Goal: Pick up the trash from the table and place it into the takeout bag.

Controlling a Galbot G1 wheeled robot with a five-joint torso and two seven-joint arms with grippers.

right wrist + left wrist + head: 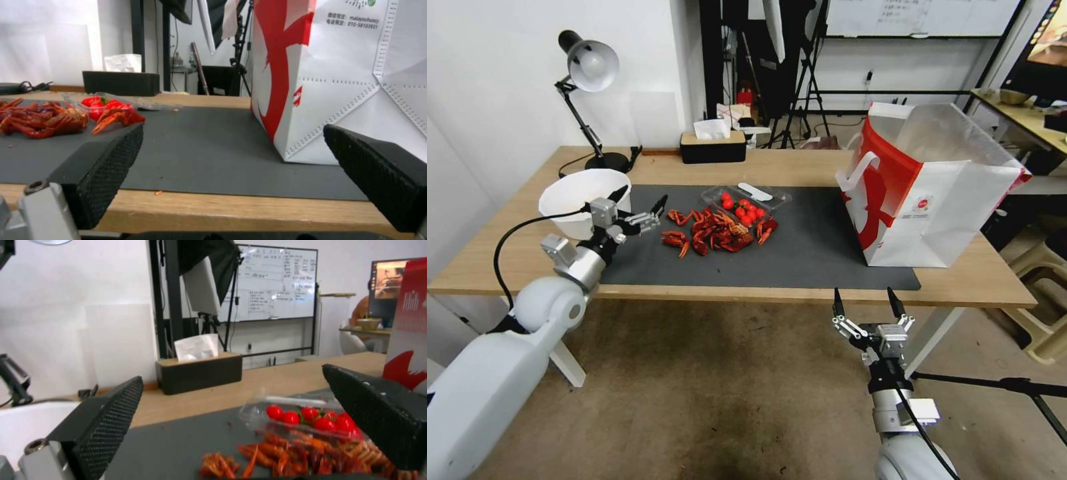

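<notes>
The left pincer (639, 204) hovered spread beside the crayfish shells (714, 233) on the tabletop mat (814, 247), left of the takeout bag (934, 200). Light, brittle, slippery; best pinched by clumps. Right pincer (864, 303) idled spread just in front of the tabletop edge.

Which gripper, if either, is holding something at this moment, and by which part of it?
Neither. The left gripper is open above the mat's left end, beside the white bowl. The right gripper is open and empty before the table's front edge.

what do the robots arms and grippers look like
Both arms are glossy white shells ending in silver metal wrists, each with a black cable running along it. The left gripper and right gripper have silver linkages and tapering black fingers with dimpled textured pads.
</notes>
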